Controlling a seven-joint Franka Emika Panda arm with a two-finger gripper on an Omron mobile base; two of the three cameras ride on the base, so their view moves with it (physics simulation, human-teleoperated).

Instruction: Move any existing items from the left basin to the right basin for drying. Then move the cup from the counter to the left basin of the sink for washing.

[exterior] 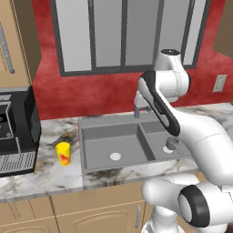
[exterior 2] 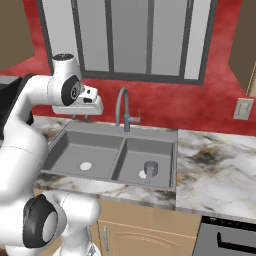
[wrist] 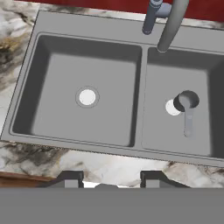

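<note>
I've got the sink under the hand cam, looking nearly straight down. Left basin is bare apart from its round white drain disc. Right basin holds a small grey cup-like item (dark round opening, long grey body, lying partly over the drain there). The right base cam shows the same item in the narrower basin, next to its drain. Gooseneck faucet stands at the back rim btwn the two basins.

Gripper: fingertips are spread apart w/ nothing between them, so it's released and empty. It hangs above the front edge of the sink, over the counter strip. In the right base cam the hand sits up high over the back left corner of the sink.

The cup is upright on the counter left of the sink, near the left basin's rim but not touching it, red-orange mark facing the cam. A black appliance sits further left of it, apart from it.
</note>
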